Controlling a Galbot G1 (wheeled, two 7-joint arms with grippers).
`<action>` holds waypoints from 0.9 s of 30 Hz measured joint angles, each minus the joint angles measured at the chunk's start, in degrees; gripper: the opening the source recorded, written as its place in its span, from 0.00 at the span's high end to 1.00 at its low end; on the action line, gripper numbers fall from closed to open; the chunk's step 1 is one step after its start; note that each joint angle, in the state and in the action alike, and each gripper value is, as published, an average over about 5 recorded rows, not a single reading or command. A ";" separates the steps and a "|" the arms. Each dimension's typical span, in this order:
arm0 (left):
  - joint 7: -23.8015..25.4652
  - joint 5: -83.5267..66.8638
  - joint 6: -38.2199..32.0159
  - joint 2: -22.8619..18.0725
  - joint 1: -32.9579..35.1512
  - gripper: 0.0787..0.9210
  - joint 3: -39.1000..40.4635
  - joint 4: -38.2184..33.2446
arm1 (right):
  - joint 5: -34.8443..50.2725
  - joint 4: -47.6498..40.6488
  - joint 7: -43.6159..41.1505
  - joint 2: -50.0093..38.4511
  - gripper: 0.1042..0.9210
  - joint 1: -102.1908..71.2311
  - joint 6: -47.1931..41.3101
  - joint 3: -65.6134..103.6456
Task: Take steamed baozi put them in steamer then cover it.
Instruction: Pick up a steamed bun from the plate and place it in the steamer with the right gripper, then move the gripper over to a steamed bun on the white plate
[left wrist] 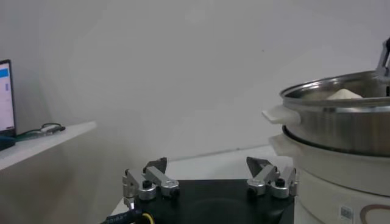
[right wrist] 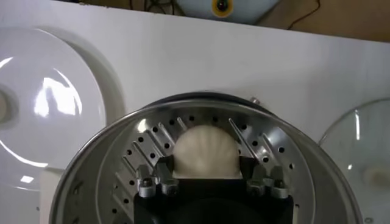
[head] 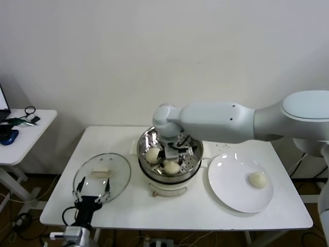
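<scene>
Presently listed: right gripper (right wrist: 207, 176) lowered inside the steamer (head: 194, 165) at table centre — fingers clasped on one bun (right wrist: 205, 152); two buns (head: 152, 154) are seen on the perforated floor, one bun (head: 258, 179) on the plate (head: 226, 190) toward the right edge. Lid (head: 119, 175) is laid near the front-left corner — left gripper (head: 92, 195) spread open, parked beside it.

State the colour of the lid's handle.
Cream-white, clearest in the head view: the cover's handle on the table's left side.

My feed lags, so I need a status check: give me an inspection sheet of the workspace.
Surface: white table.
Job's things: shiny steel steamer basket holds two cream-white baozi buns; one bun on the flat white plate; clear glass lid lies flat beside the steamer.
Clutter: nothing seen.
Grippers: right gripper inside the steamer around a bun; left gripper open at the lid's near edge.
Cables: on the floor.
Surroundings: side table, bare wall.
</scene>
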 measured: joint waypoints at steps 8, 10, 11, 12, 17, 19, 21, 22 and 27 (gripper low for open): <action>0.00 -0.04 -0.04 0.00 -0.05 0.12 0.27 0.36 | -0.34 -0.17 -0.17 -0.18 0.26 -0.54 -0.04 -0.04; 0.01 -0.02 -0.04 0.00 -0.10 0.12 0.33 0.40 | -0.25 -0.17 -0.17 -0.17 0.23 -0.70 -0.19 -0.05; 0.01 -0.02 -0.04 0.00 -0.13 0.12 0.34 0.41 | -0.19 -0.19 -0.18 -0.15 0.20 -0.76 -0.25 -0.04; 0.01 -0.01 -0.04 0.00 -0.14 0.12 0.35 0.42 | -0.15 -0.24 -0.20 -0.12 0.18 -0.78 -0.28 -0.01; 0.00 0.01 -0.05 0.00 -0.07 0.12 0.36 0.43 | -0.09 -0.77 -0.37 -0.17 0.12 -0.65 -0.04 0.44; 0.00 0.02 -0.06 0.00 0.01 0.12 0.37 0.44 | 0.02 -1.02 -0.45 -0.35 0.12 -0.42 0.15 0.69; 0.00 0.02 -0.07 0.00 0.08 0.12 0.38 0.43 | 0.29 -1.27 -0.53 -0.62 0.12 -0.08 0.28 0.95; 0.00 0.03 -0.07 0.00 0.10 0.12 0.39 0.43 | 0.49 -1.38 -0.59 -0.79 0.12 0.13 0.32 1.07; 0.00 0.06 -0.08 0.20 0.11 0.12 0.49 0.41 | 2.16 -2.11 -0.82 -2.20 0.12 1.76 0.02 1.52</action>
